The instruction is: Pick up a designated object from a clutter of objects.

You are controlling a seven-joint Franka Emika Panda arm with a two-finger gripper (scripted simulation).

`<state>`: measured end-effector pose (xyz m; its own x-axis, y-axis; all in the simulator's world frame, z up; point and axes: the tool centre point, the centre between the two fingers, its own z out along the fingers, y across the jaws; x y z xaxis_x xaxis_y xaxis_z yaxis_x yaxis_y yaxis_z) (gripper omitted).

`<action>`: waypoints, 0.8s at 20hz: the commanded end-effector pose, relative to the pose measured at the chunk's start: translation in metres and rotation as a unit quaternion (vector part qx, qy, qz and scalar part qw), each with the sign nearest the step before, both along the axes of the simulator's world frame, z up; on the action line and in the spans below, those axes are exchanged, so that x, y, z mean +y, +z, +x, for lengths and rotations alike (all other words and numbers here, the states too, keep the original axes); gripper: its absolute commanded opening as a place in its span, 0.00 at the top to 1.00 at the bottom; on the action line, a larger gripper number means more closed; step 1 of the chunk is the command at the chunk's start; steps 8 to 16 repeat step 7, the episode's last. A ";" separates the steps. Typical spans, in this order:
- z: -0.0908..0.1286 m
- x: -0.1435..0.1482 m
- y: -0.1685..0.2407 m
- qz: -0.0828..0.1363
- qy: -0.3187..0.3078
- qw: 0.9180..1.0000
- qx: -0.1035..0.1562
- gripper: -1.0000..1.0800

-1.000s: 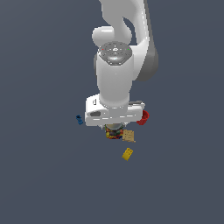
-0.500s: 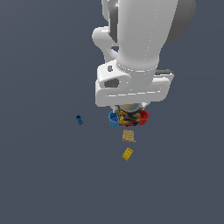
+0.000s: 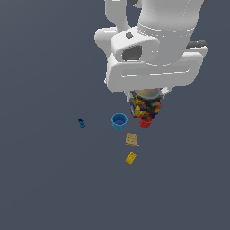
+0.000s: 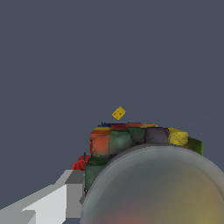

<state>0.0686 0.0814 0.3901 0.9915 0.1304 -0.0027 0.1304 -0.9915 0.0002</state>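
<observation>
**A:** Where is your arm?

**B:** My white arm (image 3: 152,27) comes down from the top of the exterior view and fills its upper right. The broad, boxy wrist housing (image 3: 152,67) is lowest, its flat face tilted toward the camera.

**A:** And your gripper?

**B:** My gripper (image 3: 146,96) hangs straight down under that housing, which hides most of it. My jaws sit on either side of the jar (image 3: 145,107), and the jar hangs just beneath the housing. In the wrist view one pale grey finger (image 4: 52,201) shows beside the jar's lid. I cannot make out the other one.
</observation>
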 end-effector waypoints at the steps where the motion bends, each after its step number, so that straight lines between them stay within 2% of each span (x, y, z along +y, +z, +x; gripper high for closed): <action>1: 0.001 0.004 0.010 0.000 0.000 1.000 -0.001 1.00; 16: 0.002 0.007 0.018 0.000 0.000 1.000 -0.001 1.00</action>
